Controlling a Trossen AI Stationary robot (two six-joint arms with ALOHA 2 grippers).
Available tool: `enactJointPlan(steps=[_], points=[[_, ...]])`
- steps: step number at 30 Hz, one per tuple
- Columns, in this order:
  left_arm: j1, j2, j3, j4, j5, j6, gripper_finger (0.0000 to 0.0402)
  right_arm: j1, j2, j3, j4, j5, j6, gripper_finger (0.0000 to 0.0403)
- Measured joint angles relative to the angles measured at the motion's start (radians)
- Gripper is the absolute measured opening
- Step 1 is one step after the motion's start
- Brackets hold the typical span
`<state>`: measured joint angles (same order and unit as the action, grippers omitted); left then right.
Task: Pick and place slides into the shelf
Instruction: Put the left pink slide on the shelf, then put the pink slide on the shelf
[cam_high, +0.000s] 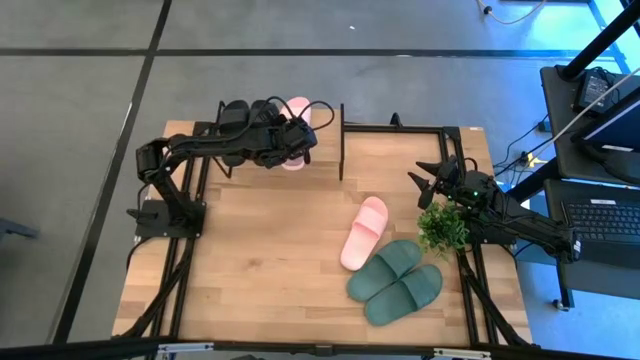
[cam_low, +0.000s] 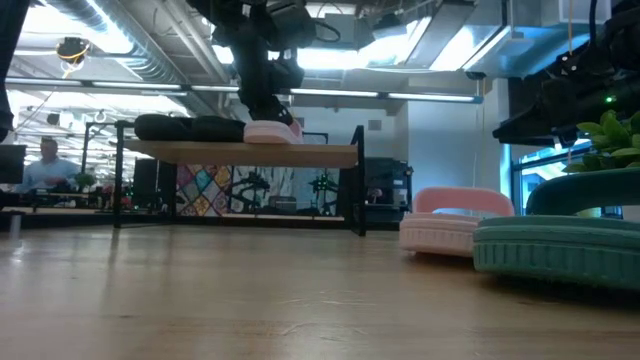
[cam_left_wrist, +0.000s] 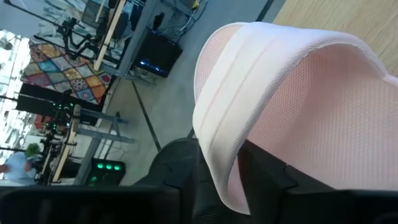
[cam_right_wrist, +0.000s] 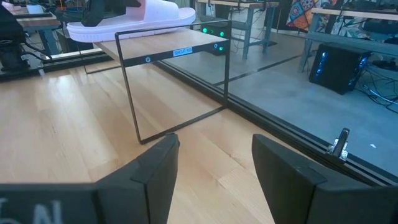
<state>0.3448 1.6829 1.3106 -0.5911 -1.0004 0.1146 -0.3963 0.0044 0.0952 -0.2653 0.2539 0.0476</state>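
Observation:
The shelf (cam_high: 325, 150) stands at the table's far edge, with two black slides (cam_high: 245, 112) lying on its wood top (cam_low: 240, 153). Next to them lies a pale pink slide (cam_high: 297, 128), sole down on the top (cam_low: 272, 131). My left gripper (cam_high: 288, 143) is opening to let go of it. A second pink slide (cam_high: 364, 232) and two dark green slides (cam_high: 396, 281) lie on the table at the right. My right gripper (cam_right_wrist: 214, 165) hovers open near the table's right edge (cam_high: 430, 185), touching nothing. My left gripper is letting go of the pink slide's wide strap, at the strap's edge (cam_left_wrist: 217, 155). The strap is loose between the two parted fingers, one finger (cam_left_wrist: 267, 177) under it and the other (cam_left_wrist: 177, 174) outside. The fingers come from above, slanting from the left. The slide's sole sits level on the shelf top.
A small green plant (cam_high: 443, 228) stands by the right arm, close to the green slides. The shelf's thin black frame (cam_right_wrist: 134, 93) reaches down to the table. Bare wood tabletop (cam_high: 260, 250) spreads across the middle and left. Beyond the table a person (cam_low: 45, 165) sits far off.

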Motion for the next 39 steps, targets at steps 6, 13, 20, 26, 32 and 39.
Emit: enactJointPlan(steps=[6, 13, 20, 26, 32, 39], points=[[-0.003, -0.003, 0.000, 0.003, 0.000, 0.001, 0.0164, 0.000, 0.000, 0.000, 0.000, 0.000, 0.000, 0.0206], [-0.042, -0.027, -0.001, 0.010, 0.003, 0.001, 0.0194, 0.000, 0.000, 0.000, 0.000, 0.000, -0.003, 0.0206], [-0.133, -0.062, 0.005, 0.008, -0.028, 0.001, 0.0193, 0.000, 0.000, 0.000, 0.000, 0.000, -0.004, 0.0206], [-0.252, -0.082, 0.073, 0.015, -0.027, 0.001, 0.0193, 0.000, 0.000, 0.000, 0.000, 0.000, -0.006, 0.0206], [-0.372, -0.082, 0.146, 0.077, 0.120, -0.053, 0.0193, 0.000, 0.000, 0.000, 0.000, 0.000, -0.007, 0.0206], [-0.419, -0.048, 0.110, 0.189, 0.442, -0.054, 0.0193, 0.000, 0.000, 0.000, 0.000, 0.000, -0.054, 0.0206]])
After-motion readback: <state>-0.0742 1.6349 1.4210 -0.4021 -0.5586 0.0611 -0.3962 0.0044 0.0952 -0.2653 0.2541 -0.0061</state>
